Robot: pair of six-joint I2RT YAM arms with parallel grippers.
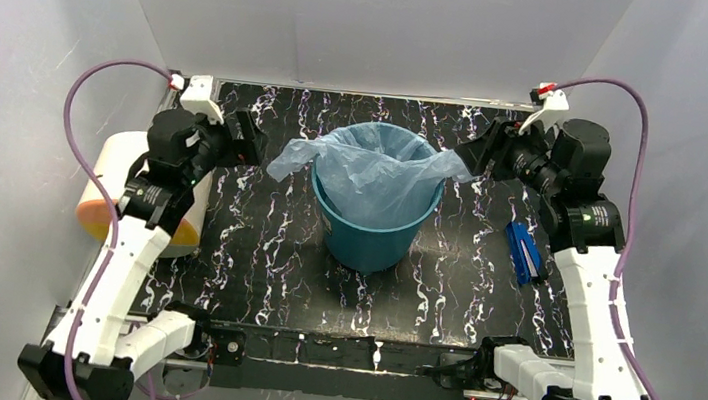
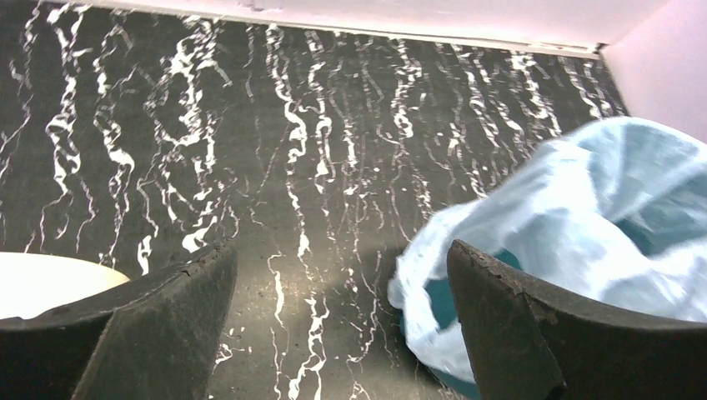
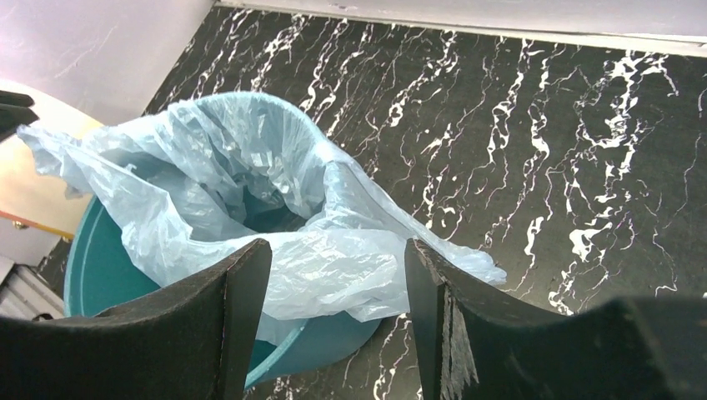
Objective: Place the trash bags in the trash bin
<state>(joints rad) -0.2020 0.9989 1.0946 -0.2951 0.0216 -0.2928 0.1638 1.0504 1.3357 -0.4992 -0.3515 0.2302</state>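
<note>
Marbled table (image 1: 254,249); bag (image 1: 379,168) right of left pincer (image 2: 340,254)

Black table top (image 1: 264,250) veined with white streaks, closed in by plain pale walls (image 1: 370,21) at the back and on both sides. At the left edge, close to the side wall, a cream cylinder (image 1: 112,167) lying on its side, orange end toward the near side, partly hidden. Near the right edge, flat on the dark surface, a small blue object (image 1: 522,251) with a pale stripe, too small to identify.
</note>
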